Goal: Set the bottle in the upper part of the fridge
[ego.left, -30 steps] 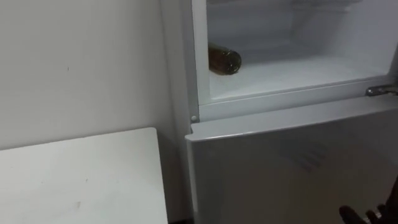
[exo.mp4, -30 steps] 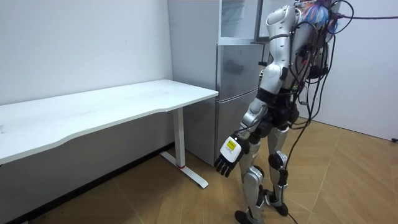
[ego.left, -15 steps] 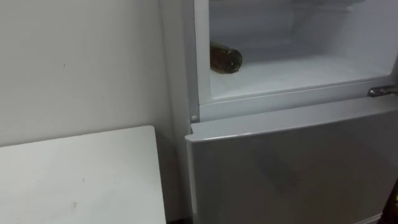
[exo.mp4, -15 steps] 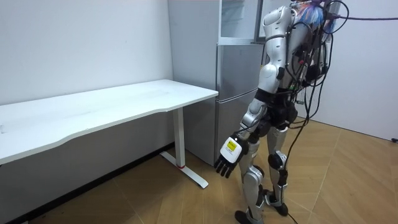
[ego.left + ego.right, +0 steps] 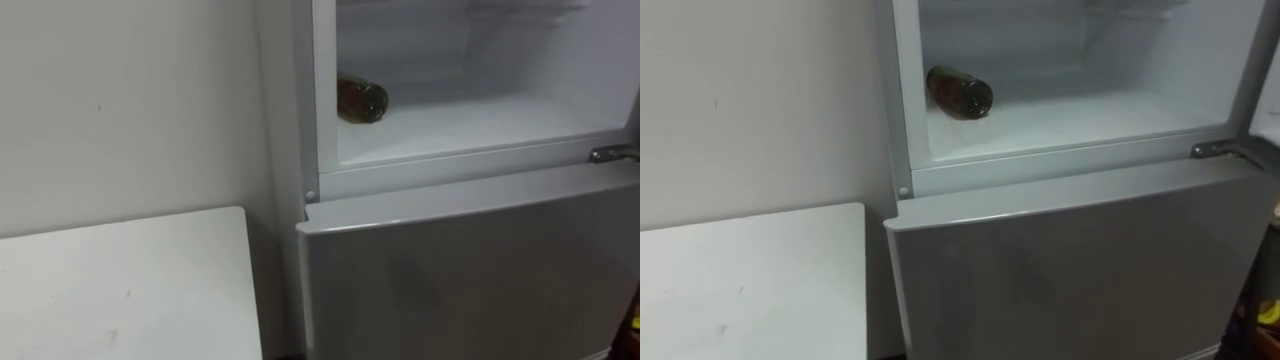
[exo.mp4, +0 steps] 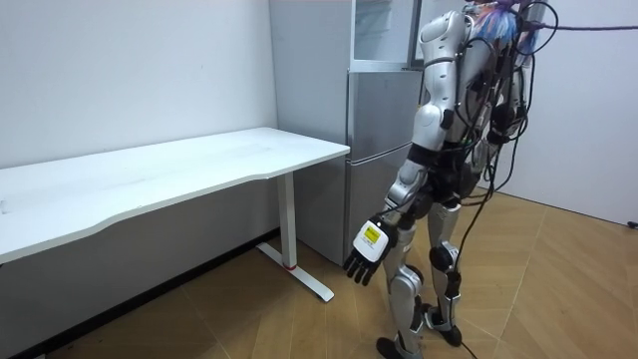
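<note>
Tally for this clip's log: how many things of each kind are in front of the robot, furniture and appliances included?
Bottle, lying in the open upper compartment: 1
Fridge: 1
Table: 1
Total: 3

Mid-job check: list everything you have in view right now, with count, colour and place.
bottle: 1, dark brown, lying on its side at the left of the open upper fridge compartment
fridge: 1, silver-grey, in front of the robot, lower door shut
hinge: 1, metal, at the fridge's right edge between the compartments
table: 1, white, left of the fridge
floor: wooden, brown
left hand: 1, dark, hanging by the robot's side, fingers relaxed, holding nothing
</note>
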{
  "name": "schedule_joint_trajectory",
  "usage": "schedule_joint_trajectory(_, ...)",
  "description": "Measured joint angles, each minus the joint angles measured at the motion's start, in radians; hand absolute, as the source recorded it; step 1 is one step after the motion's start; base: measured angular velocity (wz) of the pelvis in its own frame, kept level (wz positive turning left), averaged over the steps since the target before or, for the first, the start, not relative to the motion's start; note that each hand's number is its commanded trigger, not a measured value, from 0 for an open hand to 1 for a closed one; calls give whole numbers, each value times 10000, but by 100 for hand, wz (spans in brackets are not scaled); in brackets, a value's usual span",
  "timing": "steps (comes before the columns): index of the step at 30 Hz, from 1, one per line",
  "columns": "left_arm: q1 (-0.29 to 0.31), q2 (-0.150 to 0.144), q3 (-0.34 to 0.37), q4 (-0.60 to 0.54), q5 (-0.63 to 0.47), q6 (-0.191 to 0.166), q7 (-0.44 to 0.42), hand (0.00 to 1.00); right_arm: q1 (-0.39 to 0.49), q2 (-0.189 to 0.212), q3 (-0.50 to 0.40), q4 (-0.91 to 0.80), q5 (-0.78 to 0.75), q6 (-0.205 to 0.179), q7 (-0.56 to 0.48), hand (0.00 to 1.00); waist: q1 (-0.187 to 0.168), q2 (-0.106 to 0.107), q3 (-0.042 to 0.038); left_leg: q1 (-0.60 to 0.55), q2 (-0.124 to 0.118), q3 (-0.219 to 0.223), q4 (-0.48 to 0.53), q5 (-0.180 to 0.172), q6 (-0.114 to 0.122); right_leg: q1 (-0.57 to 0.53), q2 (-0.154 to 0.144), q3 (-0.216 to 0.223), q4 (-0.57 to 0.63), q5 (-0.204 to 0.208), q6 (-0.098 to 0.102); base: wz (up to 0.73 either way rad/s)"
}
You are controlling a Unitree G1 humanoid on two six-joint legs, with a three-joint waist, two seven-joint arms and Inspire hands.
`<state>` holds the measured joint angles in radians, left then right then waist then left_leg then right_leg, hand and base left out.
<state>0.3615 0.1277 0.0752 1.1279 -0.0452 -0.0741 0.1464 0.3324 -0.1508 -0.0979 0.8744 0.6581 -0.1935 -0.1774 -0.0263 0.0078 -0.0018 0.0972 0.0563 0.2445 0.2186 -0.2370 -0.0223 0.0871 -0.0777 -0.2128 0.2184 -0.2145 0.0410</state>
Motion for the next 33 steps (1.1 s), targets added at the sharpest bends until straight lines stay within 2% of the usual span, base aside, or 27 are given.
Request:
schedule_joint_trajectory(4, -82, -15, -9, 370, -49, 15, -42, 0, -207, -1, 381, 1294, -327, 43, 147, 0, 50, -23, 18, 2, 9, -3, -20, -1, -2, -10, 8, -2, 5, -7, -4, 0)
schedule_joint_trajectory(8, -51, -12, 2, 402, -36, 24, -132, 0, -211, 35, 402, 1556, -323, 216, 574, 0, 37, 2, 24, -36, 3, -11, -10, -3, -4, -11, 8, -14, -28, -6, -5, 0)
schedule_joint_trajectory(14, -46, -22, 20, 379, -32, 33, -278, 0, -539, 38, 470, 2618, 482, 458, 2007, 0, 75, 40, 9, 18, 20, -51, -20, -35, -47, 127, 51, -65, -164, -1, -5, 2)
schedule_joint_trajectory(19, -112, -23, 87, 340, -3, 498, -439, 0, -658, 76, 607, 3075, 477, 1118, 3048, 0, 69, 13, 6, 41, 26, -67, 29, -37, -52, 184, 56, -77, -147, 0, -8, 0)
schedule_joint_trajectory(25, -251, -3, 201, 336, 110, 813, -793, 0, -700, 110, 559, 3438, 630, 1526, 3679, 0, 63, -133, 27, 214, 24, -85, 45, -37, -52, 350, 50, -105, -265, -14, -4, 0)
schedule_joint_trajectory(33, -293, -7, 187, 353, 58, 1004, -927, 0, -795, 106, 568, 3721, 1150, 1844, 3868, 0, 78, -178, 30, 213, 44, -110, 37, -40, -50, 369, 78, -105, -288, 17, -21, 0)
